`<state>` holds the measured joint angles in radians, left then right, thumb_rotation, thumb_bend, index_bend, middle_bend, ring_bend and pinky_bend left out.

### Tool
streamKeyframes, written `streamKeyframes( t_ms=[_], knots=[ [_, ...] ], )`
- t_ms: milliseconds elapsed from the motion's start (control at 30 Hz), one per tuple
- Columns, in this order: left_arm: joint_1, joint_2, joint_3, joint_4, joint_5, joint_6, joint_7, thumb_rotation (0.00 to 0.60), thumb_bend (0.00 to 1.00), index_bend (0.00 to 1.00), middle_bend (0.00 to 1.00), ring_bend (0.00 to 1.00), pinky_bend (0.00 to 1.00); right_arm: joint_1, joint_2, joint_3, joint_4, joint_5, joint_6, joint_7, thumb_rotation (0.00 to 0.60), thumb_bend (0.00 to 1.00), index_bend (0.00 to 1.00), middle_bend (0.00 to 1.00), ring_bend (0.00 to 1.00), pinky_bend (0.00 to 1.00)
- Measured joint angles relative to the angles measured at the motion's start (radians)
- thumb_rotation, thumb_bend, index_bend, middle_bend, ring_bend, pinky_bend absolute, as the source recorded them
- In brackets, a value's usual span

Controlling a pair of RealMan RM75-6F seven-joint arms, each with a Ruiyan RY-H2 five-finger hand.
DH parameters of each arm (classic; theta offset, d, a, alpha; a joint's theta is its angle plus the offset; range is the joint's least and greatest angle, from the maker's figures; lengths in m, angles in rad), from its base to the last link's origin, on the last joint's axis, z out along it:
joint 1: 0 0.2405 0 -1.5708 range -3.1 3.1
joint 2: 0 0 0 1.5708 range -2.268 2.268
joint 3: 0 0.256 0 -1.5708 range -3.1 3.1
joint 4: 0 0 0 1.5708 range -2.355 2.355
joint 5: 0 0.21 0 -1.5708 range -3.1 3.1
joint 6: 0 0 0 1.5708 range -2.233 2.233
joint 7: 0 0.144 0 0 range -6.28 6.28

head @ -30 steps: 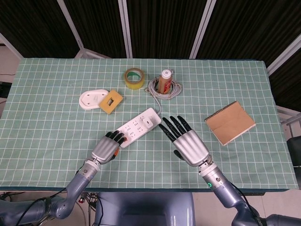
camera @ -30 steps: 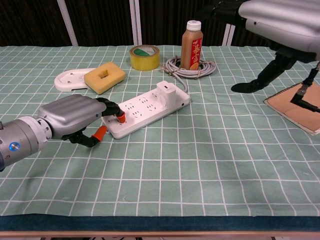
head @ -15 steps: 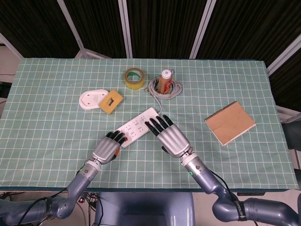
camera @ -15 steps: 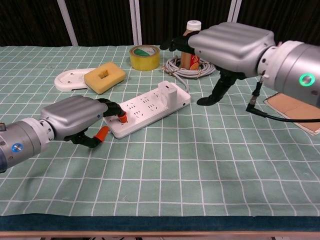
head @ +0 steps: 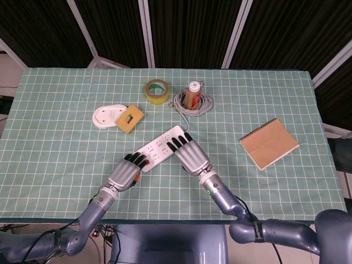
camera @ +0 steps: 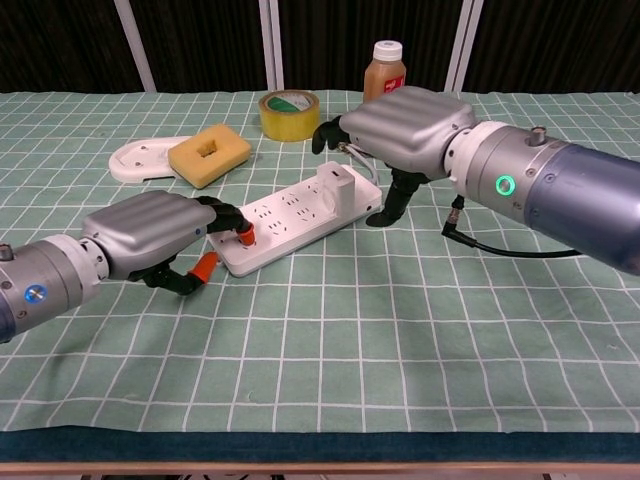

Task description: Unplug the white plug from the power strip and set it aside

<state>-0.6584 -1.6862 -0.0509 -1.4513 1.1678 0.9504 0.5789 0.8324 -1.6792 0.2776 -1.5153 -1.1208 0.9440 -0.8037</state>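
White plug [camera: 336,186] sits seated in your power strip [camera: 290,219] mid-tabletop, your right hand [camera: 405,128] spread over it gripping nothing, left hand [camera: 160,232] fingertips pressing the strip's near end.

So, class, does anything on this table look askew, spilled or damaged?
Nothing is spilled or broken. The long white power strip lies diagonally to the green checked cloth's grid lines, and so does the brown cardboard-covered notebook.
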Motion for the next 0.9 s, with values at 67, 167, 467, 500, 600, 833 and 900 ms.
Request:
streamKeyframes(
  t_ms=[67,167,467,500,600,833,900],
  knots=[
    [-0.001,-0.001,0.000,0.001,0.000,-0.001,-0.002,0.600,0.66,0.28,0.23,0.11,0.24,0.015,-0.019,0.000,0.030,0.008,-0.004,0.007,0.600,0.28,0.23,0.24,0.25,0.22],
    [-0.003,-0.003,0.002,0.004,0.002,-0.002,-0.005,0.600,0.65,0.28,0.23,0.11,0.24,0.036,-0.044,-0.002,0.070,0.015,-0.011,0.016,0.600,0.28,0.24,0.24,0.25,0.22],
    [-0.005,-0.004,0.006,0.017,0.001,-0.005,-0.021,0.600,0.66,0.28,0.22,0.11,0.24,0.087,-0.110,0.002,0.176,0.020,-0.016,0.066,0.600,0.28,0.24,0.24,0.25,0.24],
    [-0.005,-0.004,0.007,0.020,0.001,-0.006,-0.024,0.600,0.66,0.28,0.22,0.11,0.24,0.092,-0.114,0.003,0.183,0.020,-0.016,0.069,0.600,0.28,0.24,0.24,0.25,0.24],
    [-0.006,-0.003,0.007,0.022,0.002,-0.007,-0.030,0.600,0.65,0.28,0.22,0.11,0.24,0.106,-0.127,0.006,0.207,0.020,-0.012,0.071,0.600,0.28,0.24,0.24,0.25,0.24],
    [-0.012,-0.001,0.006,0.021,0.006,-0.010,-0.037,0.600,0.65,0.28,0.22,0.11,0.24,0.134,-0.143,0.014,0.239,0.040,-0.010,0.059,0.600,0.28,0.24,0.24,0.25,0.24],
    [-0.013,-0.001,0.007,0.022,0.005,-0.011,-0.037,0.600,0.66,0.28,0.22,0.11,0.24,0.140,-0.147,0.015,0.249,0.055,-0.016,0.052,0.600,0.28,0.24,0.24,0.25,0.24]
  ],
)
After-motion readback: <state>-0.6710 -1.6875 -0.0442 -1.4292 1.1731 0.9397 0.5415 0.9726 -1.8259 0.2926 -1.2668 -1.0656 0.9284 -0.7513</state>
